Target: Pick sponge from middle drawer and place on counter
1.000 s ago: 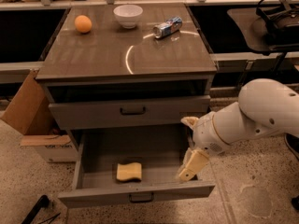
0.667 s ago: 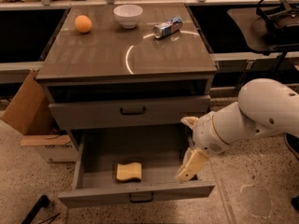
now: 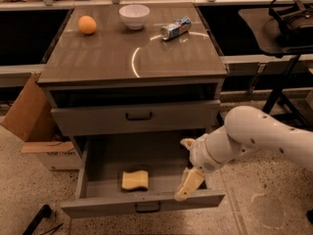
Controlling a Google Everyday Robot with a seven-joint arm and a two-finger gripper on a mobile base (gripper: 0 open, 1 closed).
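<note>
The pale-yellow sponge [image 3: 135, 179] lies flat in the pulled-out middle drawer [image 3: 98, 160], near its front and left of centre. The counter [image 3: 112, 53] is the glossy grey-brown cabinet top with a thin pale arc. My gripper [image 3: 187, 164] hangs over the right end of the open drawer, to the right of the sponge and apart from it. Its two pale fingers [image 3: 189, 184] stand wide apart, with nothing between them. The white arm [image 3: 264, 141] reaches in from the right.
On the counter are an orange fruit [image 3: 87, 24], a white bowl [image 3: 134, 15] and a lying can [image 3: 176, 28]. A shut grey drawer front [image 3: 137, 116] sits above the open one. A cardboard box [image 3: 29, 121] stands left; a dark side table [image 3: 274, 28] stands right.
</note>
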